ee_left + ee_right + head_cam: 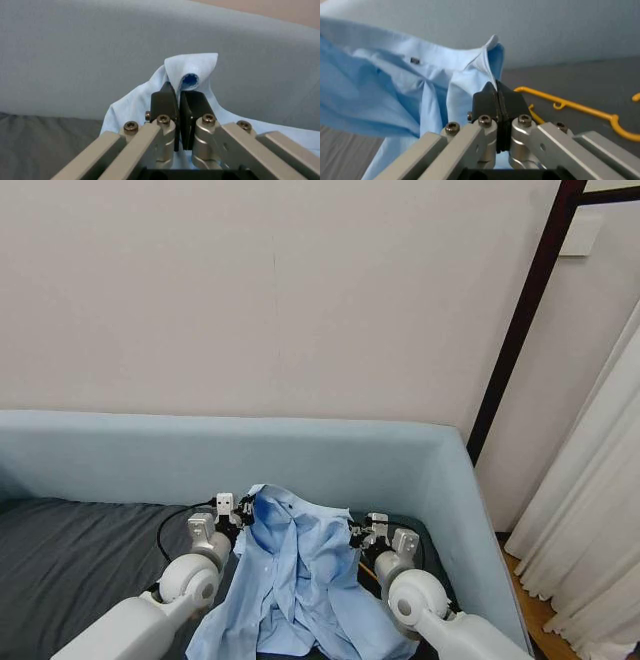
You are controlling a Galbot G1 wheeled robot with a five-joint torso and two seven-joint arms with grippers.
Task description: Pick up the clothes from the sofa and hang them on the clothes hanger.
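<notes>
A light blue shirt (295, 575) hangs lifted between my two grippers above the dark grey sofa seat (70, 545). My left gripper (243, 512) is shut on the shirt's left shoulder; in the left wrist view the cloth (192, 71) bunches up past the closed fingers (165, 103). My right gripper (353, 530) is shut on the right shoulder edge, with the shirt (395, 75) pinched between its pads (512, 103). A yellow clothes hanger (575, 108) lies on the seat beyond the right gripper.
The pale blue sofa back (200, 455) and its right arm (475, 520) enclose the seat. A dark wooden post (520, 320) stands at the right, by a white curtain (600, 510). A plain wall rises behind.
</notes>
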